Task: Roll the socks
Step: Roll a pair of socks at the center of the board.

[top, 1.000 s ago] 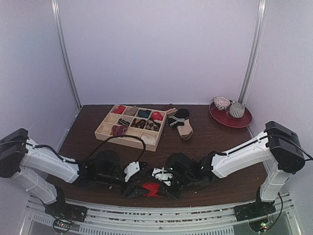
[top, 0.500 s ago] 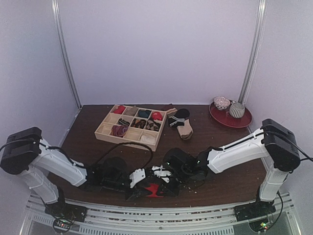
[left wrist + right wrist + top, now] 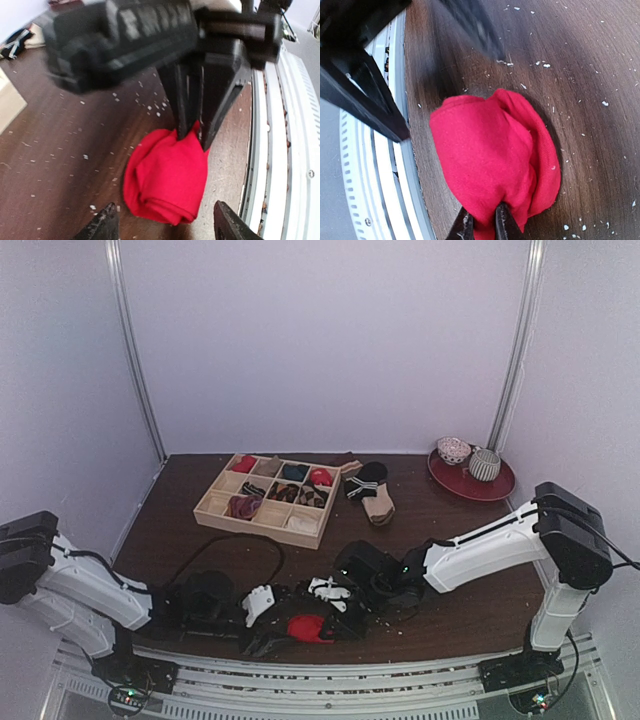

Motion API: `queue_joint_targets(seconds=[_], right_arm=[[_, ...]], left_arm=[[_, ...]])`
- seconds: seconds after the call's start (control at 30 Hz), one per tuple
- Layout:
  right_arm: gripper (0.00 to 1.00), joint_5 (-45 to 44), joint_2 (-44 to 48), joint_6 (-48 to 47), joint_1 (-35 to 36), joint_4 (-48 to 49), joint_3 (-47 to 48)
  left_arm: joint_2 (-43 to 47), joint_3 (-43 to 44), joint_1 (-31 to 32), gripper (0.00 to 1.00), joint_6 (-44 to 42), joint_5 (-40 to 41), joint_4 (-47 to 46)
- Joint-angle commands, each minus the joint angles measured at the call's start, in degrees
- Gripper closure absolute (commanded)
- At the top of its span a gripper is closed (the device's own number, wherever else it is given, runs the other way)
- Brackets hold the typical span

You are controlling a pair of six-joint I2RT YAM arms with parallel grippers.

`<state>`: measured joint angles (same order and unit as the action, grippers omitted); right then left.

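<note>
Soft matt red sock [image 3: 165,180] on grainy wooden table [image 3: 65,135].

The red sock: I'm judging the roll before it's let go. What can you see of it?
The red sock is plain bright red soft fabric, bunched into a loose folded bundle lying on the dark table near its front edge. The right gripper pinches one end with its fingers shut; the left gripper is open, not touching it.

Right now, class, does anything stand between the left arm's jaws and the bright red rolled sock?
Nothing visible does. The bright red rolled fabric sock lies just ahead of the left arm's open jaws on speckled brown tabletop; the right arm's jaws pinch its far side.
</note>
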<state>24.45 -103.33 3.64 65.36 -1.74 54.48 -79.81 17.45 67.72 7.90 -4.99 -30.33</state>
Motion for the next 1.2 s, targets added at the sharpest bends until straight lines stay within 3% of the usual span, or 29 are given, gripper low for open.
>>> queue_joint_targets(seconds=[0.0, 0.27, 0.67, 0.87, 0.93, 0.97, 1.17], right_arm=[[0.87, -2.1, -4.9, 0.7, 0.3, -10.0, -3.3], [0.87, -1.4, -5.5, 0.9, 0.1, -11.0, -2.9], [0.87, 0.4, -7.1, 1.5, -0.6, -13.3, -1.3], [0.87, 0.8, -7.8, 1.8, -0.8, -14.0, -0.6], [0.87, 1.0, -7.9, 1.9, -0.8, -13.9, -0.6], [0.87, 1.1, -7.9, 2.1, -1.0, -13.8, -0.6], [0.77, 1.1, -6.6, 2.6, -1.7, -13.2, -0.4]], left_arm=[[3.8, -2.7, 0.2, 0.36, -0.2, 3.8, -6.9], [-3.3, -2.0, 0.2, 0.36, -2.8, -1.1, -14.6], [-9.0, -0.8, 0.2, 0.47, -1.7, -6.5, -16.1], [-11.8, -0.2, 0.2, 0.72, -0.9, -6.6, -16.9], [-13.3, 0.0, 0.2, 0.94, -0.3, -6.3, -17.2], [-13.8, 0.1, 0.2, 1.0, 0.0, -6.0, -17.4], [-14.7, 1.8, -0.8, 1.0, 5.8, -2.0, -12.5]])
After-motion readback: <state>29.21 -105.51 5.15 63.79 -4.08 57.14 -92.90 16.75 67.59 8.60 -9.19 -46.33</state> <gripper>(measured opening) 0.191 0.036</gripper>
